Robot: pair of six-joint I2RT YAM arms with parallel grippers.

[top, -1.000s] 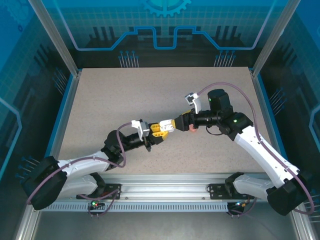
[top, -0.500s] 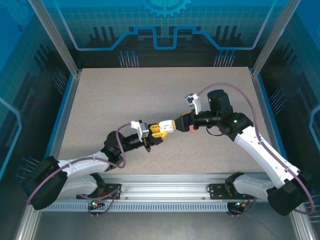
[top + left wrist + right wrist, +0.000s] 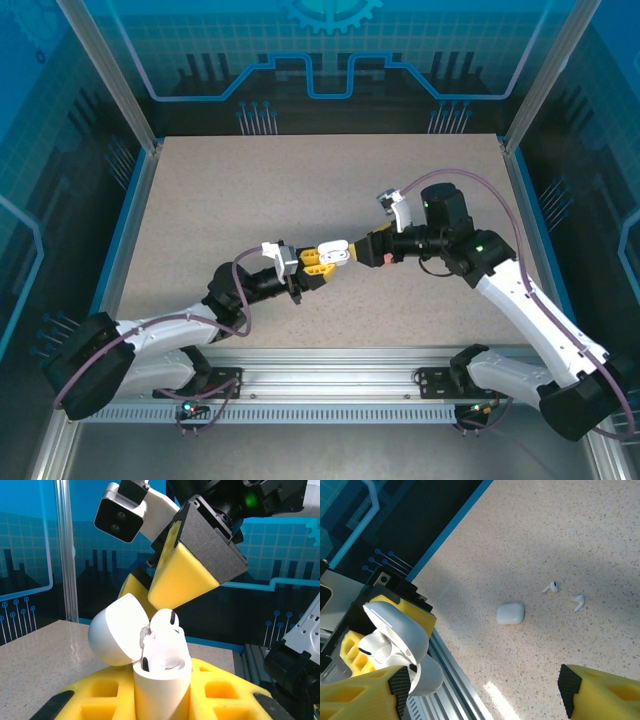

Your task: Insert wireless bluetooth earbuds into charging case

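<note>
Left gripper (image 3: pixel 162 700) clamps the open white charging case (image 3: pixel 161 685), lid tipped back, an earbud (image 3: pixel 165 623) standing inside. Right gripper (image 3: pixel 480 685), spread wide and empty, hovers just above. Beyond, on the table (image 3: pixel 560 525): a closed case (image 3: pixel 510 613) near two loose earbuds (image 3: pixel 550 586) (image 3: pixel 578 601).

The left tool (image 3: pixel 162 692) clamps an upright white charging case (image 3: pixel 161 687) between its yellow fingers (image 3: pixel 220 695). The case's lid (image 3: pixel 116 634) is swung back to the left, above the speckled bench (image 3: pixel 45 652). Two white earbuds (image 3: pixel 162 652) sit in the case, one (image 3: pixel 166 621) standing higher than the other. Just above it hangs a yellow, grey-padded finger (image 3: pixel 187 572) of the right tool (image 3: pixel 145 596), with that arm's white wrist camera (image 3: pixel 120 512) at the upper left.
</note>
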